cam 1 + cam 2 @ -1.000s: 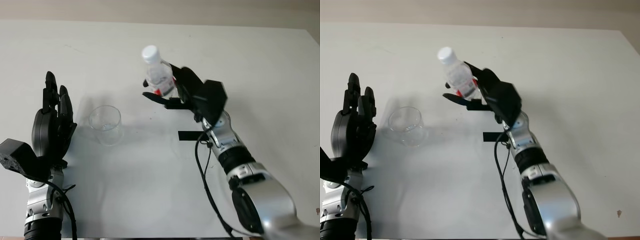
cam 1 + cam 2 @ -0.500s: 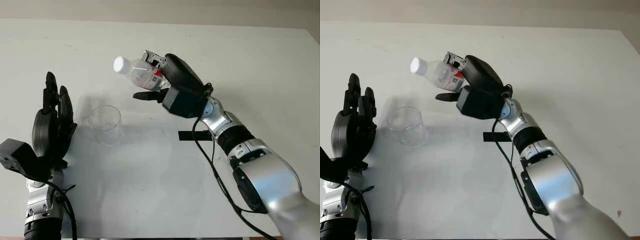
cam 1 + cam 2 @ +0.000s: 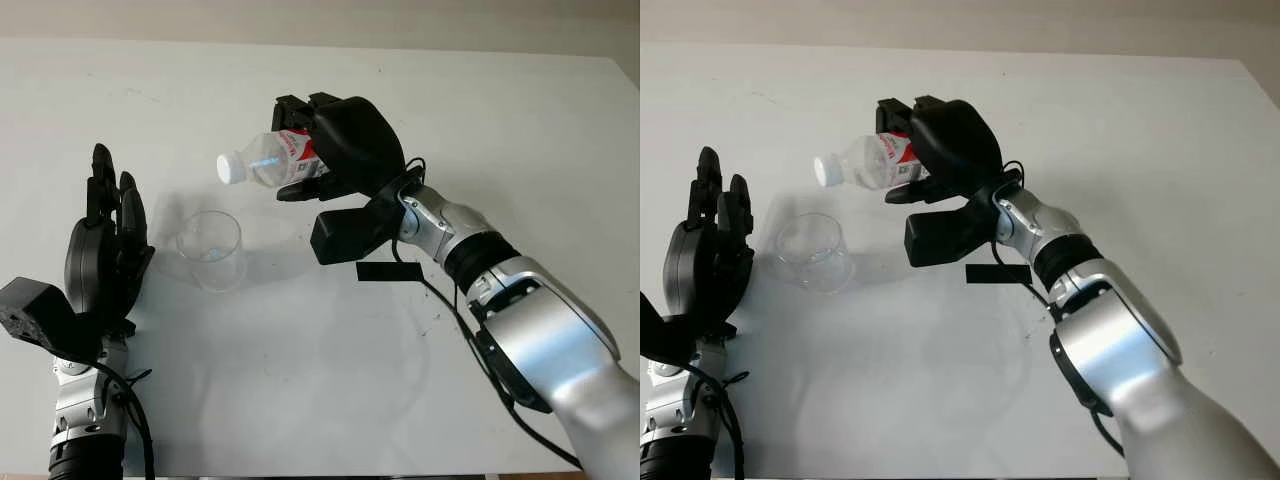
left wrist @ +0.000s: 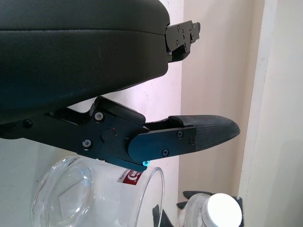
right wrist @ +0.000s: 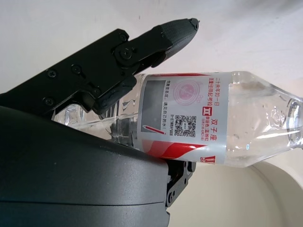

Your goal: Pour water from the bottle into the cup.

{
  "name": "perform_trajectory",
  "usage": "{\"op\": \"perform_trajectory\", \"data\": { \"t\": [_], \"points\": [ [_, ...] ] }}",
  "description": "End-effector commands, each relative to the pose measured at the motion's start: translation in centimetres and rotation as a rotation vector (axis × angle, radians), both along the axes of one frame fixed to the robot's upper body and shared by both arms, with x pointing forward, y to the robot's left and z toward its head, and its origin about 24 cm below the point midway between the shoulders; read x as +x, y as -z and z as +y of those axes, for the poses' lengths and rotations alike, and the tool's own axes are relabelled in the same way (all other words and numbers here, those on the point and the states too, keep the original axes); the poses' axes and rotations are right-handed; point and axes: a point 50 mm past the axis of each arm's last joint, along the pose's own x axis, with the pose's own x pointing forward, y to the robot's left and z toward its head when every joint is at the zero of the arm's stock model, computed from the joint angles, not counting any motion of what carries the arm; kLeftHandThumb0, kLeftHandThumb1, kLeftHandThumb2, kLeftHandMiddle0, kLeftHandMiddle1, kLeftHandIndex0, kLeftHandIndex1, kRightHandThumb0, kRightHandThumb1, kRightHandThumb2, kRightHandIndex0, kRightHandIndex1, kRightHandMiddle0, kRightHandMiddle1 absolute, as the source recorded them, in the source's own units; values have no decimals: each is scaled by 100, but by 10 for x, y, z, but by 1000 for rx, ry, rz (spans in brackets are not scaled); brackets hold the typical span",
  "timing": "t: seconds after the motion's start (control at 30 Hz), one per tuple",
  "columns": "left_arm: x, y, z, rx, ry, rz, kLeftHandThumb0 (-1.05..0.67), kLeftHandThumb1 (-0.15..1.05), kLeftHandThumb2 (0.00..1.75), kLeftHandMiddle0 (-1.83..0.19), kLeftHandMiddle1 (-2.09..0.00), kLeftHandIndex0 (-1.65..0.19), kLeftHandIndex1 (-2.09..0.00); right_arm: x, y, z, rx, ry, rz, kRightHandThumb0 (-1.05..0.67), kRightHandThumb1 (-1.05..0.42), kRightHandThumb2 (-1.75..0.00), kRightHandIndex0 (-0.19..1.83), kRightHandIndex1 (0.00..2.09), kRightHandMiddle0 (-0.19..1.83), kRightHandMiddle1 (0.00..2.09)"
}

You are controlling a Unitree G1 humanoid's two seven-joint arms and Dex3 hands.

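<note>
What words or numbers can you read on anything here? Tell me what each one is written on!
Bottle, held tipped over by the right hand: its red-and-white label carries Chinese characters, small print and a square code; the larger characters read 双子座 and 二十余年如一日.
Cup, beside the open left hand: a small red label with white lettering, too small to read for certain.
Black strip on the table: no writing.

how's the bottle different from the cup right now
The bottle is held in the air, tipped on its side in the right hand; the cup stands upright on the table. The bottle is capped and labelled; the cup is open-topped, with a small red label. Both are clear.
</note>
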Motion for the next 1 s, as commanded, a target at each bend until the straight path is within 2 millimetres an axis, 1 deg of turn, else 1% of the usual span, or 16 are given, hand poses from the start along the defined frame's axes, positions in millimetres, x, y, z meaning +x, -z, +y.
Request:
{"op": "perform_trajectory", "data": {
  "t": [0.0,0.23,0.43,0.67,0.8,0.97],
  "points": [
    [1,1,-1,-3,1,-3,-74,105,55,19,-3,19,0,1,-15,1,-20,-10,-83,-33,-105,-20,112,209,79,209],
    [1,1,-3,-6,-5,0,-75,105,55,19,-2,19,0,-1,-26,6,-105,-38,-220,-38,-105,-23,117,209,78,209],
    [2,2,-5,-8,-6,2,-75,105,55,19,-1,19,0,-2,-33,10,-140,-48,-322,-42,-105,-23,117,209,79,209],
    [3,3,-6,-14,-6,-2,-75,105,57,19,-1,19,0,-6,-39,14,-186,-89,-440,-44,-105,-23,121,209,87,209],
    [3,3,-6,-16,-1,-4,-75,105,56,19,0,19,0,-7,-41,15,-202,-106,-488,-45,-105,-20,124,209,86,209],
    [4,4,-6,-20,-6,-1,-75,105,57,19,-1,19,0,-8,-43,16,-239,-108,-564,-47,-105,-23,125,209,85,209]
  ]
}}
